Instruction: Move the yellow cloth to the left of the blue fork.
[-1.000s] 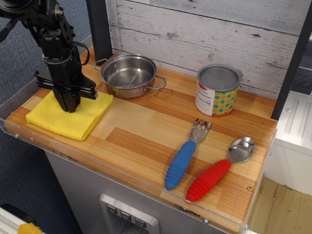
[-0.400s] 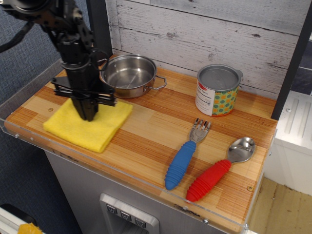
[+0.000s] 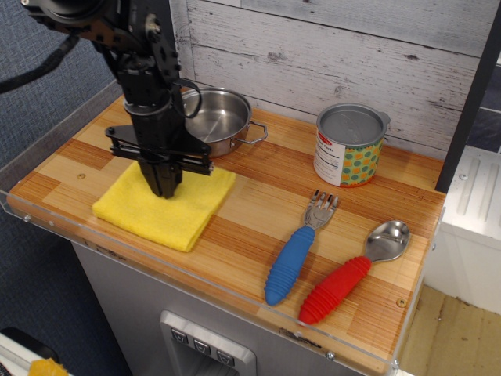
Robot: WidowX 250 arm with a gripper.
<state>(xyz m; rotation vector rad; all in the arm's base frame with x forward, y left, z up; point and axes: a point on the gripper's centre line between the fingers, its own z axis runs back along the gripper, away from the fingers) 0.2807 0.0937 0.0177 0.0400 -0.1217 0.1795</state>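
The black fingers (image 3: 165, 186) point straight down and come together into a narrow tip pressed into the yellow cloth (image 3: 166, 208), near its far middle; they look pinched on the fabric, with no gap showing between them; above them a black crossbar and the dark arm (image 3: 145, 74) rise toward the upper left corner of the view, trailing a looped cable.

The yellow cloth lies flat on the wooden counter (image 3: 250, 196), in its left half and close to the front edge, one corner pointing toward the front; it sits well to the left of the blue fork (image 3: 296, 249), with bare wood between the two; its far edge lies just in front of the steel pot (image 3: 213, 120), which stands behind the arm and is partly hidden by it.

The blue fork lies right of the middle, handle toward the front edge and silver tines pointing back; just beside it on the right lies a red-handled spoon (image 3: 348, 274), angled much the same way; behind the fork stands a tin can (image 3: 348, 146) with a dotted label, near the whitewashed plank wall (image 3: 337, 47).
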